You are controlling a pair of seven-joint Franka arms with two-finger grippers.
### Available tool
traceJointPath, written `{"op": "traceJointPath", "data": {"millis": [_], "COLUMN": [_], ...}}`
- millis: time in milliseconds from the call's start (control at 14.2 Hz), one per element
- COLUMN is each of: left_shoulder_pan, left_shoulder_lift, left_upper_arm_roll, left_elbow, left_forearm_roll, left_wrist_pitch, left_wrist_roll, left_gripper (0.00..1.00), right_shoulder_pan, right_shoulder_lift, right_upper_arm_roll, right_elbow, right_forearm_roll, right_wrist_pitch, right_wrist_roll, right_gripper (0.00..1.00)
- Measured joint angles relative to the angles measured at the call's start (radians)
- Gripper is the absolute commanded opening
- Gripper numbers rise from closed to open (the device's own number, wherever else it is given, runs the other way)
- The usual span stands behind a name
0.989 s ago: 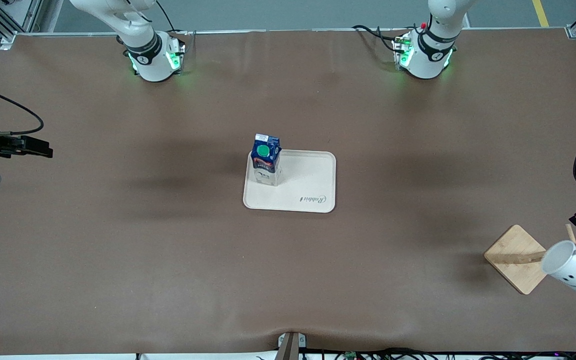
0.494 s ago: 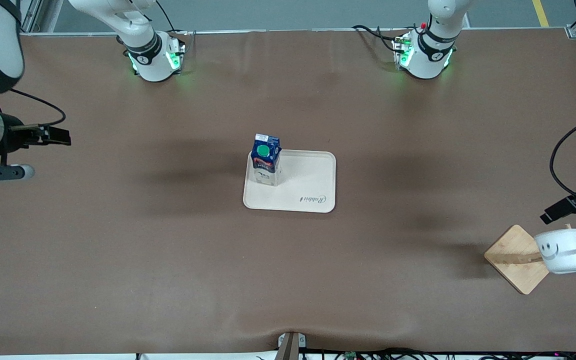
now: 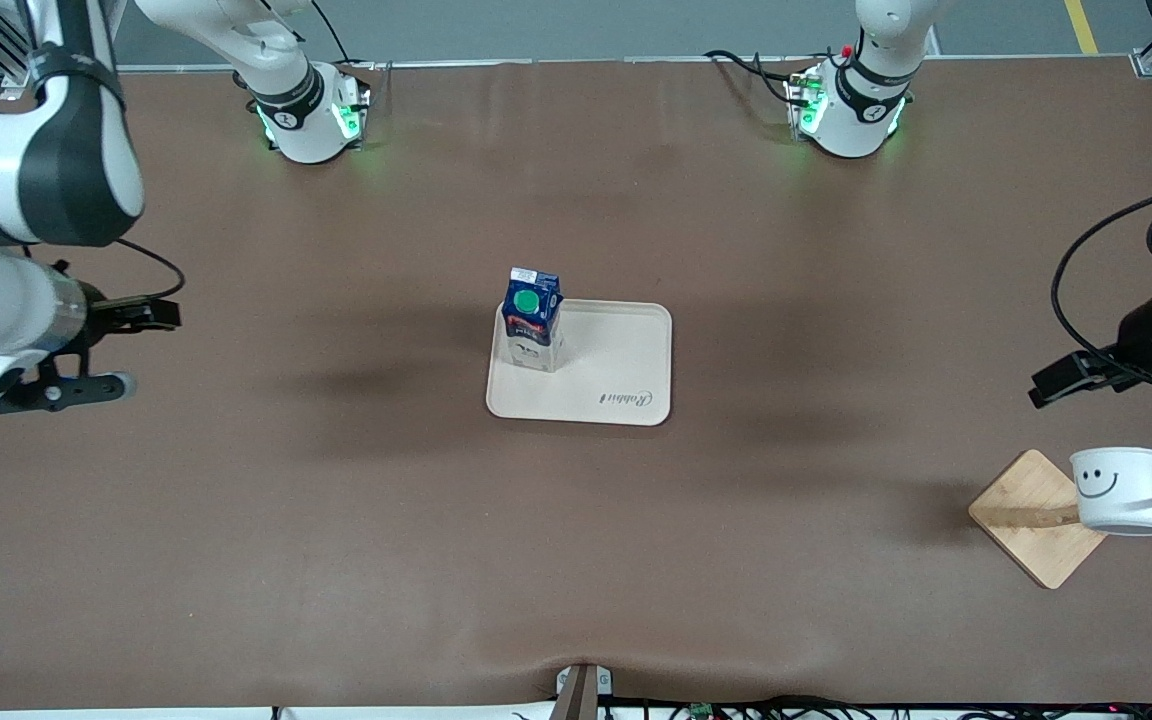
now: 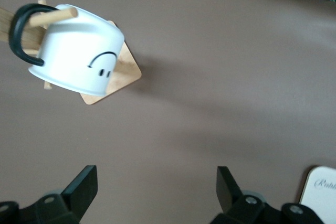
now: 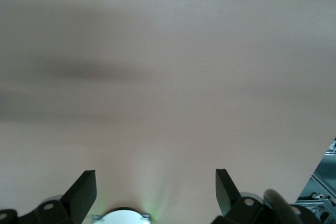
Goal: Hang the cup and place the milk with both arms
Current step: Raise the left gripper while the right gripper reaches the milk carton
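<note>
From my remote seat I see the cup [image 3: 1122, 489] hanging by its black loop handle on a wooden peg of the little rack [image 3: 1036, 518], at the left arm's end of the table and nearer the front camera than the tray. Its smiley face points toward the front camera. In the left wrist view the cup [image 4: 79, 59] shows with the peg passing through the handle and the rack's square bamboo base [image 4: 123, 77] under it.

The left gripper [image 3: 1056, 380] hangs in the air just above the rack and cup, apart from both; its fingers [image 4: 84, 184] are spread wide with nothing between them (the wrist view makes that plain).

The milk [image 3: 531, 318] stands upright on the cream tray [image 3: 626, 360] in the middle of the table, in the tray corner that lies toward the right arm's end and farther from the front camera. Its green cap faces the front camera. A corner of the tray [image 4: 320, 187] also shows in the left wrist view.

The right gripper [image 3: 151, 315] is up over bare brown table at the right arm's end, well apart from the tray. Its fingers [image 5: 84, 190] are likewise parted and hold nothing, with only the table surface [image 5: 168, 77] below them.
</note>
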Motion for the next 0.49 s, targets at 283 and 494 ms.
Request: {"op": "traceJointPath", "data": {"millis": [283, 494], "left_shoulder_pan": [-0.001, -0.001], "left_shoulder_lift": [-0.037, -0.042], "left_upper_arm_roll": [-0.034, -0.062], "left_elbow": [0.034, 0.068], "left_forearm_roll": [0.012, 0.012], "left_wrist_pitch": [-0.101, -0.153], "left_wrist_roll": [0.001, 0.004], "left_gripper": [1.00, 1.00], "right_shoulder_pan": [0.044, 0.017], "right_shoulder_lift": [0.000, 0.008], "right_upper_arm_roll": [0.000, -0.016], "right_elbow": [0.005, 0.003], "right_forearm_roll": [0.150, 0.152], "right_wrist_pitch": [-0.011, -0.031], "right_wrist_roll": [0.226, 0.243], "right_gripper": [1.00, 1.00]}}
